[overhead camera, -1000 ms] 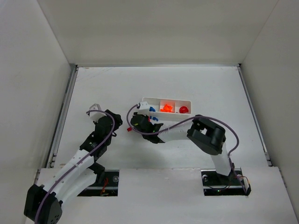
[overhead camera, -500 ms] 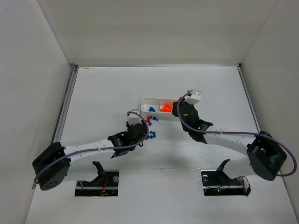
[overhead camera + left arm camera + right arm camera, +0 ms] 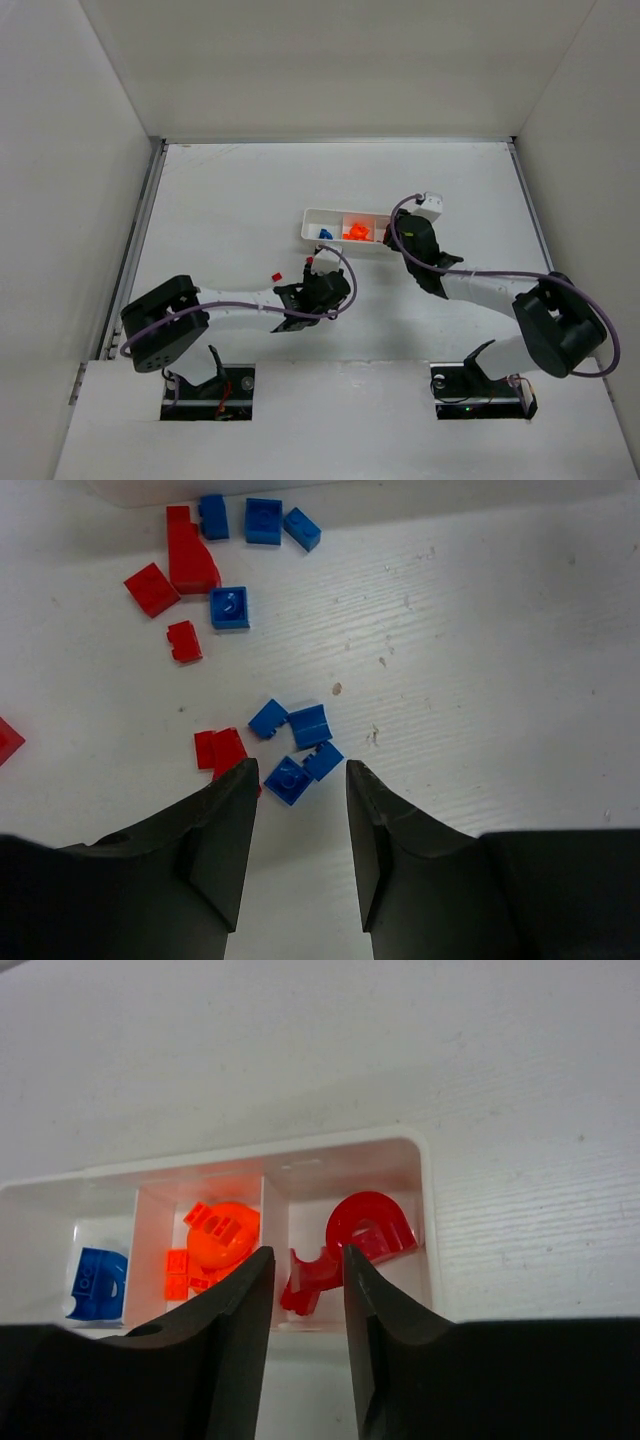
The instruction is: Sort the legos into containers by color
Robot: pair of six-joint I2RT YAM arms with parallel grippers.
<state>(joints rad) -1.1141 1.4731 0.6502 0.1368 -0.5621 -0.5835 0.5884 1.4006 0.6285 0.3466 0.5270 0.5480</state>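
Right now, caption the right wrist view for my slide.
Right claw open over the white tray, above its red legos; orange legos and blue legos sit in the next two compartments.

Left hand parted above clustered blue legos, red legos scattered beyond

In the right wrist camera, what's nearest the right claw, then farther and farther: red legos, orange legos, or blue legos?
1. Red legos, on the right, just ahead of the right claw.
2. Orange legos, in the middle.
3. Blue legos, far left.
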